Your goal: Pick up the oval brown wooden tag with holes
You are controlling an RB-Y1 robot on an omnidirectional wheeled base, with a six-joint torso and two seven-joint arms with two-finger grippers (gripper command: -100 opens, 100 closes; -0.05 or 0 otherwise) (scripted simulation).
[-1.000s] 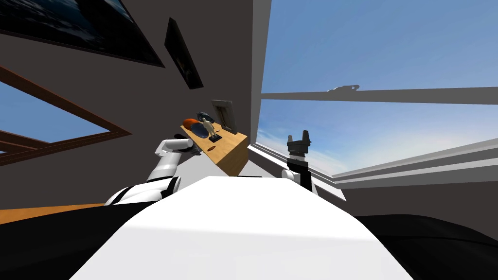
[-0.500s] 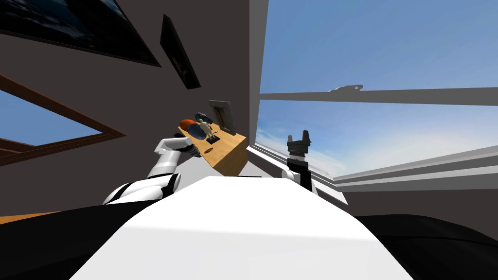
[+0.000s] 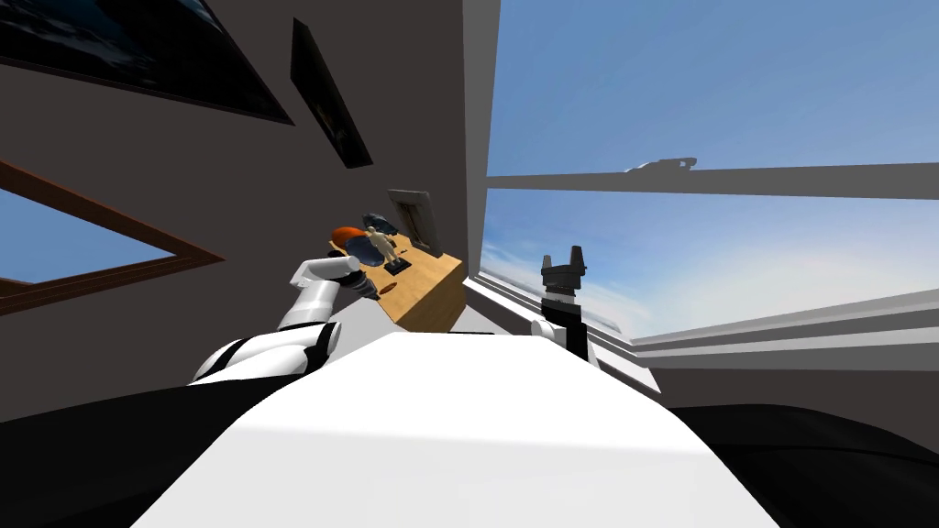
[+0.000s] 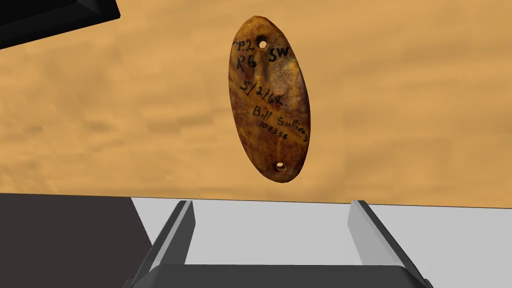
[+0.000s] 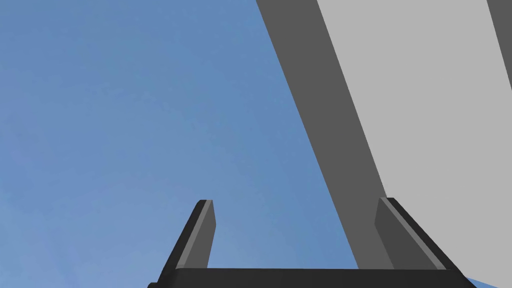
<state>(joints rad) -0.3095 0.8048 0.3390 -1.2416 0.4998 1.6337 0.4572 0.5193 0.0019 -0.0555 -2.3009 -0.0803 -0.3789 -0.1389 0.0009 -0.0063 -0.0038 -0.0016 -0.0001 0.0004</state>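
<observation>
oval brown tag (image 4: 269,100) lying flat on tan wooden tabletop (image 4: 400,100) in left wrist view, two small holes and dark handwriting on its face. just ahead of left gripper (image 4: 271,205), in line with the gap between its wide-apart fingers, untouched. dark block corner (image 4: 55,15) farther along.

in head view, left gripper at tabletop's near edge, pale figurine (image 3: 378,246) and orange object (image 3: 346,235) beyond. right gripper (image 3: 562,258) upright, well apart from tabletop.

in right wrist view, fingers spread apart.
</observation>
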